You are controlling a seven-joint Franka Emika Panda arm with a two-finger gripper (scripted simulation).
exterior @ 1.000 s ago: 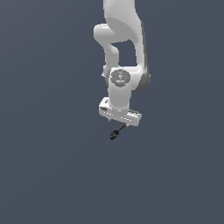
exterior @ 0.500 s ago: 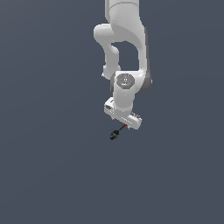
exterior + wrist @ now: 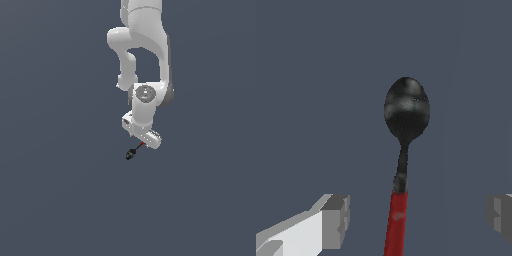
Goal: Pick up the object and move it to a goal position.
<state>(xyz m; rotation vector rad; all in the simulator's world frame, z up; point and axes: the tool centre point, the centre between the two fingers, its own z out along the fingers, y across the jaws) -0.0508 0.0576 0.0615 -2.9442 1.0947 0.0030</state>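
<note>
One slim object [image 3: 401, 165], spoon-like in form, is shown lying on the plain grey floor [image 3: 60, 200] directly under the gripper [image 3: 142, 141]; its red shaft is seen running between the two fingers [image 3: 336, 220], and its black bulbous end projects beyond them. The claw is seen spread wide, with clear floor between each finger and the shaft; nothing is held. The object is judged to be light, stiff and narrow; its smooth, thin shaft is judged liable to roll or pivot if pinched off-centre; hold is best taken on the red shaft, squarely across its width, close to the black neck. In the wrist view the finger gaps, the alignment of the shaft and the oval bowl are made plain; none of this can be read from the exterior view, where the fingers are hidden by the hand. In the exterior view the arm [image 3: 142, 55] and the gripper's low position over the object are shown; no goal marker is seen in either view.
</note>
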